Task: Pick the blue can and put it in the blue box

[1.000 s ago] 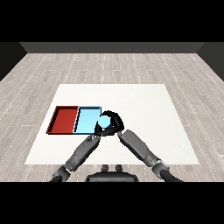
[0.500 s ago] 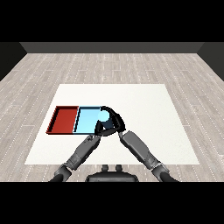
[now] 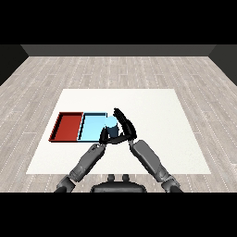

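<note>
1. Blue is showing at the right end of the light blue tray [image 3: 91,127], where the blue can [image 3: 111,124] is standing upright at that tray's right edge; whether it is already inside the rim or just beside it cannot be told.
2. Opening beside the can from the tray's far right is the right hand [image 3: 126,127], its fingers straightened away from the can's right side and its thumb still near the near side, so it is letting go of the can.
3. Sitting at the tray's near right corner, the left hand [image 3: 103,138] is partly hidden by the can and the other hand; whether its fingers are bent or straight cannot be told, but it appears to be taking the can over from the right hand.
4. Lying touching the light blue tray's left side, the red tray [image 3: 68,126] is playing no part.
5. Judging by this, the can is being handed from the right hand to the left and the placing step is still to come.
6. Next, the move is probably calling for shifting the can a little further left over the tray's floor, lowering it, then uncurling the fingers.
</note>
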### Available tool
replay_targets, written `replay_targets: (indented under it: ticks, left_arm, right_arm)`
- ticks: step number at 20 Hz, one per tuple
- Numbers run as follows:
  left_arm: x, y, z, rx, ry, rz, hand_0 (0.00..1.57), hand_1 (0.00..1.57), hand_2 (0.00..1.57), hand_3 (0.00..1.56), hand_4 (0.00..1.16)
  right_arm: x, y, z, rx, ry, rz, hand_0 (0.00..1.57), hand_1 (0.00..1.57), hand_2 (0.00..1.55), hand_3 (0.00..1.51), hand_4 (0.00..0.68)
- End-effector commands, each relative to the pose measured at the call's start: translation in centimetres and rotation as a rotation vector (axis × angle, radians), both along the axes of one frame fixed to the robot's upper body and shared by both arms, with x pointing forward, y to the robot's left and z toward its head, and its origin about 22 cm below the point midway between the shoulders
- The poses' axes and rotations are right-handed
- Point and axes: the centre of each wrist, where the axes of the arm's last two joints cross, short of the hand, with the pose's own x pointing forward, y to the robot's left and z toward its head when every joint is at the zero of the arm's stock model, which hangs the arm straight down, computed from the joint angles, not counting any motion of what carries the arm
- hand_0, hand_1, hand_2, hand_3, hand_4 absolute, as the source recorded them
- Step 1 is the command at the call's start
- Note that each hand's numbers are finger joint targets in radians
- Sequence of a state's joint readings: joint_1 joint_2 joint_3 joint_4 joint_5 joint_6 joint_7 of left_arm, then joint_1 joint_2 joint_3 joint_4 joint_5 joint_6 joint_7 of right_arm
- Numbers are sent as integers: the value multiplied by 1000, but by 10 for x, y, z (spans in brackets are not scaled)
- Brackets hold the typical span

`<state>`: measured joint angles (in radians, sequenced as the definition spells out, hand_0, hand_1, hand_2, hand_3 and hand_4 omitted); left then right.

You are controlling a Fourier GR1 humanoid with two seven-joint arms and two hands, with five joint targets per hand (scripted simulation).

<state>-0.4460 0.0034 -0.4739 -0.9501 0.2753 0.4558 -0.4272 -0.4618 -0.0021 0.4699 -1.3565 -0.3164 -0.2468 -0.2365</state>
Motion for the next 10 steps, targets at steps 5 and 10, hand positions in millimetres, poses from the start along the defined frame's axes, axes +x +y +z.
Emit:
replay_targets:
  ticks: [5,10]
  left_arm:
    - [-1,16,4,38,-26,38,1571,1571,1571,1503,1128]
    - [23,15,12,93,-30,54,1571,1571,1571,1493,1126]
  right_arm:
    - [-4,-51,17,58,-9,-44,0,0,0,0,0]
    - [-33,-70,5,82,-43,-133,0,0,0,0,0]
